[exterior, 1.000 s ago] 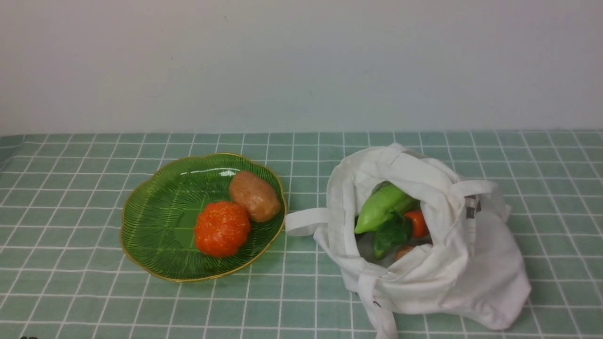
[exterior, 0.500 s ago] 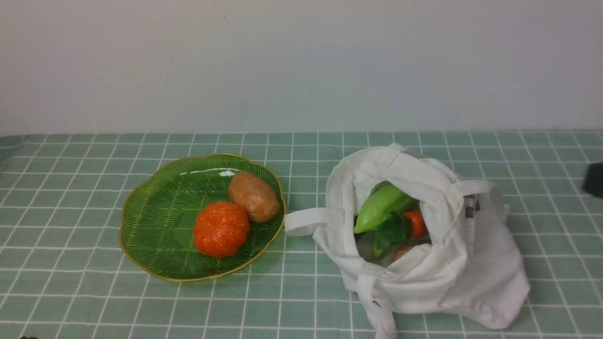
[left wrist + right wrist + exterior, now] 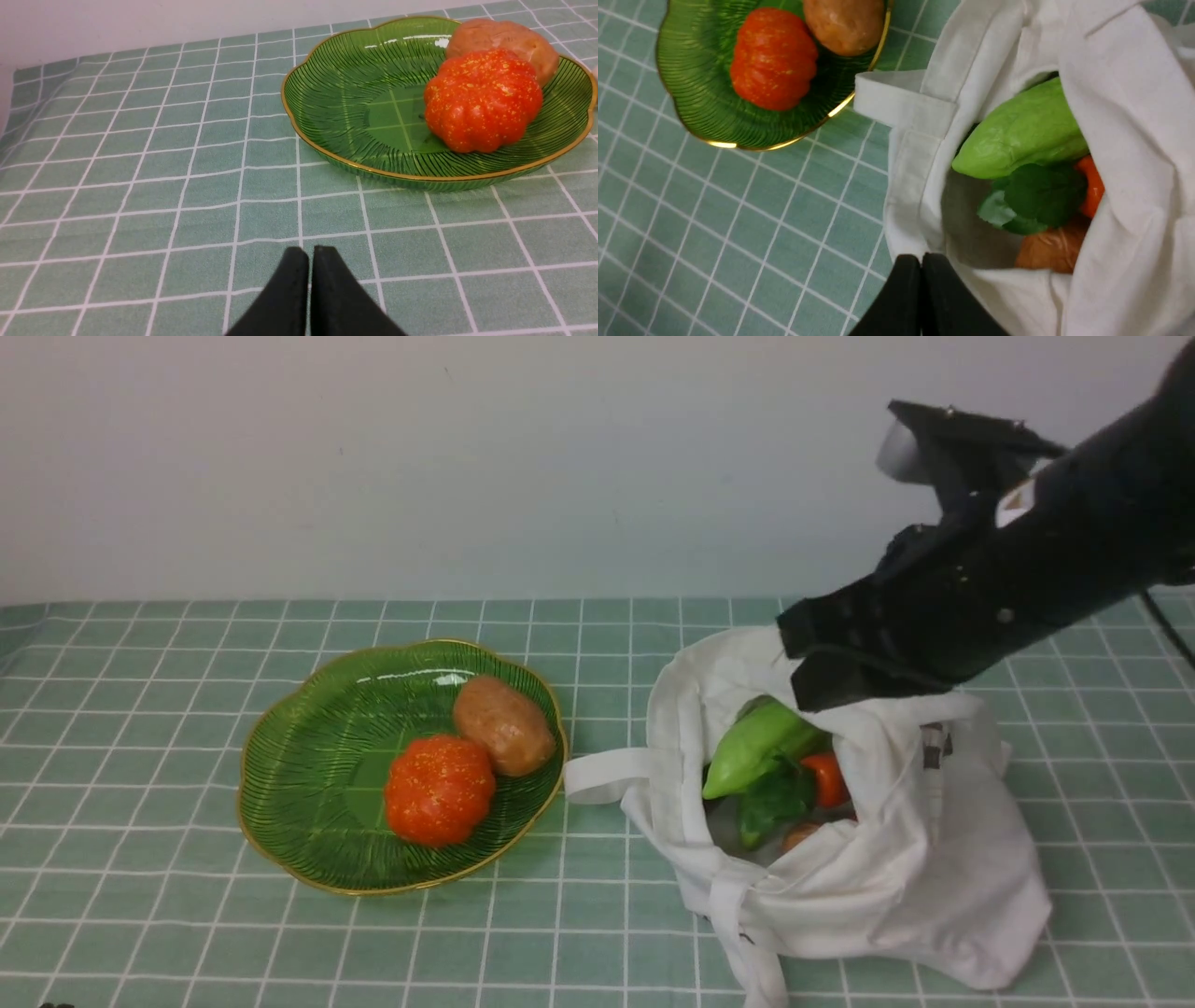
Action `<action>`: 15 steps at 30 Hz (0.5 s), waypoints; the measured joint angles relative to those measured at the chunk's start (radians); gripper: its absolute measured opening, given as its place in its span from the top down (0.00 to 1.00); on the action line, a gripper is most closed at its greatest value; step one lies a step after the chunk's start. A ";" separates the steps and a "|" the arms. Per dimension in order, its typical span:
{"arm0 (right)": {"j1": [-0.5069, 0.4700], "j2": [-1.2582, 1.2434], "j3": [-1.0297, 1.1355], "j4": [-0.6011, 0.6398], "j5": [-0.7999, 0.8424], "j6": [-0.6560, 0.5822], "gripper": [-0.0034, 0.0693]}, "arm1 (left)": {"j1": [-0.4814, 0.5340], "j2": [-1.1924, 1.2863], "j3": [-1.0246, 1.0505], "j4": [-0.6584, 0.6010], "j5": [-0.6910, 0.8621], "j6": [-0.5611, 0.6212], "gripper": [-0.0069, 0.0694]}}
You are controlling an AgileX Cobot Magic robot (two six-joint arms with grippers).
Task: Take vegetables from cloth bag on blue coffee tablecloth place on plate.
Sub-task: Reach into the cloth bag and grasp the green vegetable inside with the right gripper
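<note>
Front view: my right gripper [image 3: 810, 665] hangs over the one cloth bag [image 3: 934, 859] on the blue coffee tablecloth [image 3: 140, 756]. One plate [image 3: 308, 756] holds two pieces, a pumpkin [image 3: 439, 791] and a potato [image 3: 504, 725].
Left wrist: my left gripper [image 3: 310, 263] is pressed together.
Right wrist: my jaws are pressed together too, by the bag's mouth, where four vegetables [image 3: 1017, 135] show.

The blue coffee tablecloth [image 3: 140, 728] covers the whole surface, pale teal-green with thin white lines forming squares, and it lies mostly flat with slight ripples. Two things rest directly on it. The plate [image 3: 317, 756] sits on the robot's left, and the cloth bag [image 3: 934, 859] lies slumped on the right, near the plate. One white strap handle [image 3: 607, 775] of the bag lies on the cloth and reaches the plate's gold rim; whether it touches cannot be told. A second strap [image 3: 756, 971] trails toward the near edge.
</note>
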 joint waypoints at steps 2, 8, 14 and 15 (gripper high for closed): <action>0.010 0.047 -0.016 -0.022 -0.018 0.049 0.95 | 0.000 0.000 0.000 0.000 0.000 0.000 0.92; 0.015 0.188 -0.026 -0.034 -0.084 0.082 0.81 | 0.000 0.000 0.000 0.000 0.000 0.000 0.92; 0.015 0.275 -0.026 -0.039 -0.168 0.124 0.49 | 0.000 0.000 0.000 0.000 0.000 0.000 0.92; 0.015 0.285 -0.027 -0.049 -0.177 0.140 0.43 | 0.000 0.000 0.000 0.000 0.000 0.000 0.92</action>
